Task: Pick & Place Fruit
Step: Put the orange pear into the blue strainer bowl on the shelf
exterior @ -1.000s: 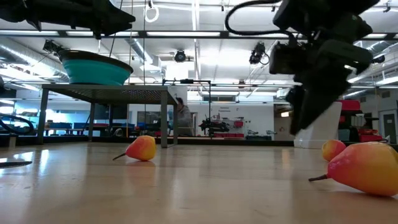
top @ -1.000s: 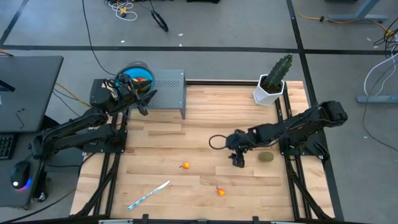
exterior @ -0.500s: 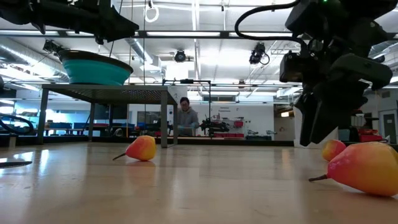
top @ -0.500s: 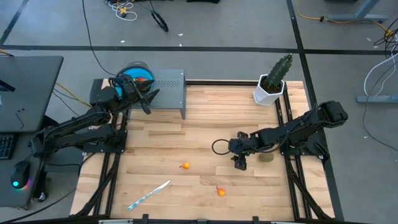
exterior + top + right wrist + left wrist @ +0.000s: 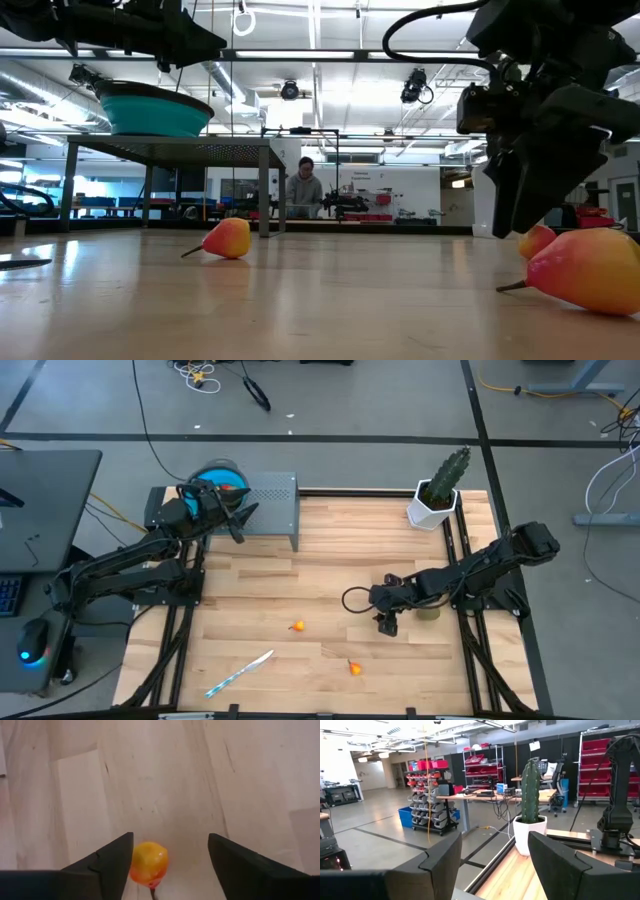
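My right gripper (image 5: 388, 622) is open and points down over the table's right half. A small yellow-orange fruit piece (image 5: 149, 864) lies on the wood between its fingers, nearer one finger; in the low view this piece (image 5: 537, 240) shows just behind the fingers. An olive-brown oval (image 5: 430, 612) lies right of the gripper. Two more orange pieces (image 5: 297, 626) (image 5: 354, 668) rest on the table toward the near edge. My left gripper (image 5: 235, 515) is open and empty, raised near the teal bowl (image 5: 220, 478).
The teal bowl sits on a grey raised shelf (image 5: 268, 500) at the far left. A cactus in a white pot (image 5: 438, 492) stands at the far right corner. A white-and-blue knife-like stick (image 5: 240, 672) lies near the front edge. A person stands in the room behind (image 5: 305, 190).
My right gripper has moved a little toward the table's near edge and right, and has come lower over the small orange piece. A person has come more fully into view in the room behind.
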